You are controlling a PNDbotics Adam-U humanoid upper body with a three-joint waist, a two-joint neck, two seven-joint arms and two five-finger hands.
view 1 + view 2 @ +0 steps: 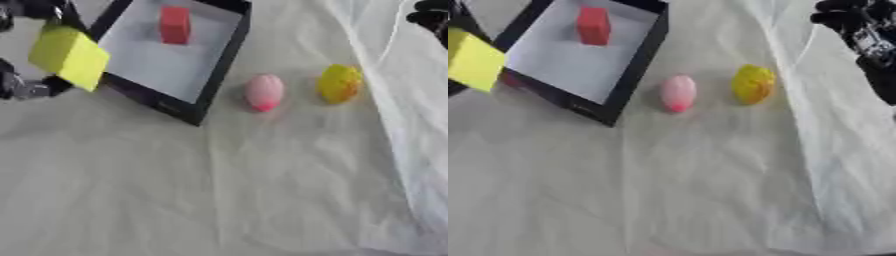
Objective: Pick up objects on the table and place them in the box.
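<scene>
At the box's (217, 65) near-left edge the left hand (26, 87) pinches a yellow block (70, 57) above the rim, apparently to drop it beside the red block (175, 25), while the right hand (859, 25) idles with fingers spread, holding nothing

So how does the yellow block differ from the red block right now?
The yellow block is held up by the left hand at the box's left edge, outside it; the red block already sits inside the box on its pale floor. The yellow block looks larger and hangs tilted on a corner; the red block stands upright and narrow. Both are plain, solid-coloured blocks.
</scene>
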